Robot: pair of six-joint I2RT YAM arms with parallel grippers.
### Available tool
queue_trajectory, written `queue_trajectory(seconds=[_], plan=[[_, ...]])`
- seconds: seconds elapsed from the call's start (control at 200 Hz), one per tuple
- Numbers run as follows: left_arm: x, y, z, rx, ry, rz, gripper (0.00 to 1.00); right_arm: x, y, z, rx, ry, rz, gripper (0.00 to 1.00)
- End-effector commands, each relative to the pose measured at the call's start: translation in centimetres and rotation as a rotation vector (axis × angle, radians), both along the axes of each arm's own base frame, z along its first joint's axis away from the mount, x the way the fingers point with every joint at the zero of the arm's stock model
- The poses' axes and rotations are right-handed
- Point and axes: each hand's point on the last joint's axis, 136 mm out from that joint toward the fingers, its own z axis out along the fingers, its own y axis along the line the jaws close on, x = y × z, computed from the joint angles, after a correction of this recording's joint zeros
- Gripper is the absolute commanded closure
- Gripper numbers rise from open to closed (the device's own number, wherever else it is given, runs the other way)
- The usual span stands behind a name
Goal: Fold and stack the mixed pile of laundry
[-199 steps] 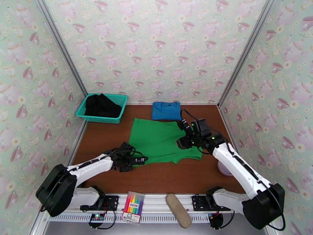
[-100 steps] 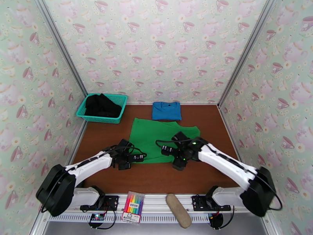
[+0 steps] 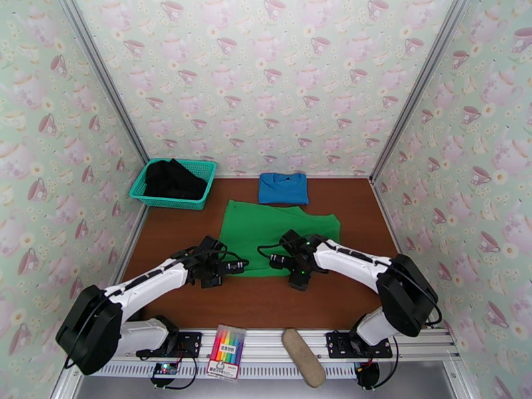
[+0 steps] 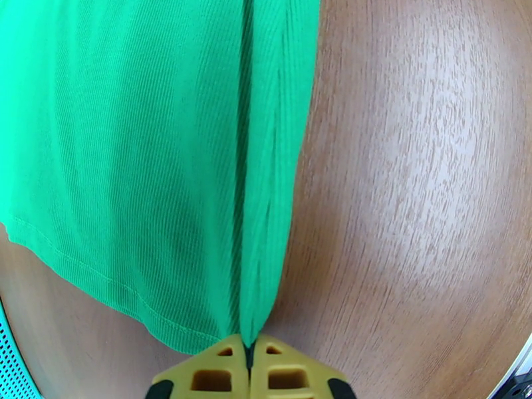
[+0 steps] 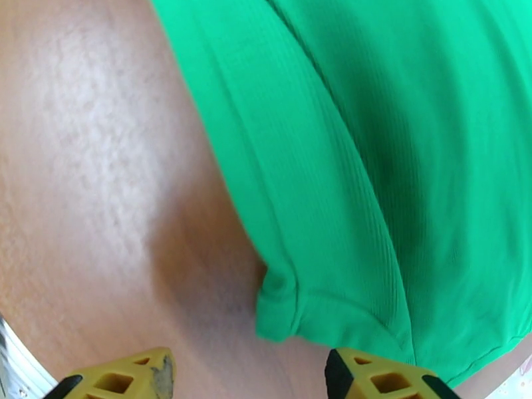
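Note:
The green garment (image 3: 279, 231) lies spread flat on the brown table (image 3: 266, 302). My left gripper (image 3: 229, 266) is at its near left edge. In the left wrist view its yellow fingertips (image 4: 249, 357) are shut on a raised ridge of the green garment (image 4: 153, 147). My right gripper (image 3: 294, 279) hovers at the near edge of the cloth. In the right wrist view it (image 5: 246, 377) stands open, with a rumpled corner of the green garment (image 5: 319, 194) just ahead of the gap. The folded blue garment (image 3: 283, 188) rests at the back. The black garment (image 3: 174, 179) sits in the basket.
The teal mesh basket (image 3: 203, 169) stands at the back left corner. A box of coloured markers (image 3: 226, 352) and a beige oblong object (image 3: 304, 357) lie on the metal rail at the near edge. Patterned walls close in left, right and back.
The left gripper has shut on the green garment's near left edge. The right arm swung from the garment's right side to its near edge, and the cloth's near right part now lies further in.

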Motion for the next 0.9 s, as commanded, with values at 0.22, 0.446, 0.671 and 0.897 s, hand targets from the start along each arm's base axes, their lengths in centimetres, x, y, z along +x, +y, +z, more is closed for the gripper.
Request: queue_trajectory(seconds=[0.22, 0.446, 0.671, 0.897], plan=[[0.8, 0.4, 1.0, -0.011, -0.050, 0.018, 1.00, 1.5, 0.8, -3.1, -0.044, 0.001, -0.023, 0.46], [0.8, 1.3, 1.6, 0.005, -0.085, 0.029, 1.00, 0.7, -0.5, -2.3, -0.100, 0.027, -0.030, 1.00], [0.4, 2.2, 2.2, 0.016, -0.098, 0.043, 1.00, -3.7, -2.3, -0.3, -0.109, 0.121, 0.042, 1.00], [-0.1, 2.6, 2.4, 0.038, -0.069, 0.042, 1.00, -3.5, -1.6, 0.9, -0.054, 0.085, 0.059, 1.00]])
